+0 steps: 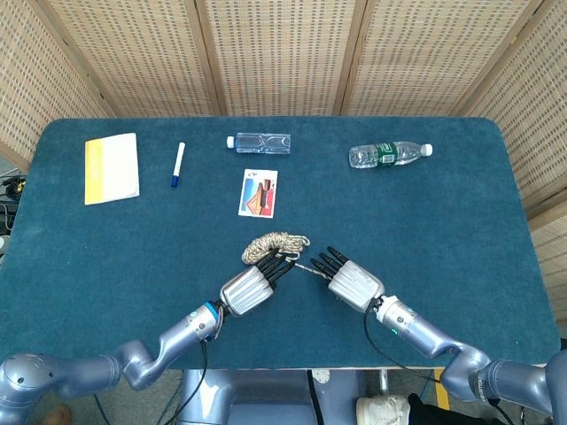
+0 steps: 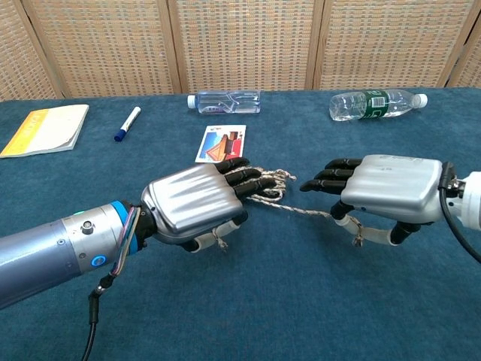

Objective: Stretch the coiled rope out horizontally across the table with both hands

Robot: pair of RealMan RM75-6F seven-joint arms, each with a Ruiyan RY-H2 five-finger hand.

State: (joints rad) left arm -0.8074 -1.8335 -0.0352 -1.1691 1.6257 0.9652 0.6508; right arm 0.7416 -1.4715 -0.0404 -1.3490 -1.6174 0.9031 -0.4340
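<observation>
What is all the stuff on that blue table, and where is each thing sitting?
rope: one, beige, mostly coiled at table centre, one strand running between the hands
card: one, white with a picture, just beyond the rope
clear bottle: one, lying at far centre
green-label bottle: one, lying at far right
marker: one, white with blue cap, far left
booklet: one, yellow and white, far left corner
table: one, dark blue
left robot hand: silver, holding rope
right robot hand: silver, holding rope
</observation>
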